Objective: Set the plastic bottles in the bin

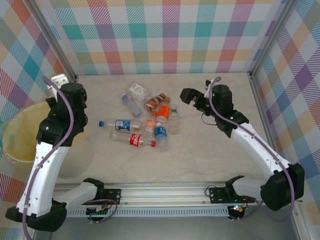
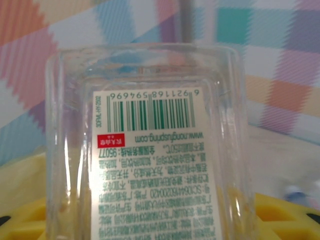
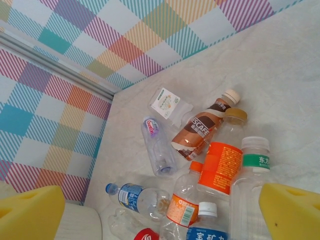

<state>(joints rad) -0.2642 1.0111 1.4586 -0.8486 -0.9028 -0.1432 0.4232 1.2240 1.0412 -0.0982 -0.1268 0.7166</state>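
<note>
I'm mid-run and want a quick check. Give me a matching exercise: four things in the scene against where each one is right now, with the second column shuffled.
Things:
1. brown-label bottle
2. red-label bottle
3. barcode-label bottle
4. bin

Places:
A. held in the left tool
B. lying on its side at the near edge of the pile
C. at the left, beside the left arm
D. in the far part of the pile, white cap

Pairs: 1-D, 2-B, 3-A, 4-C
</note>
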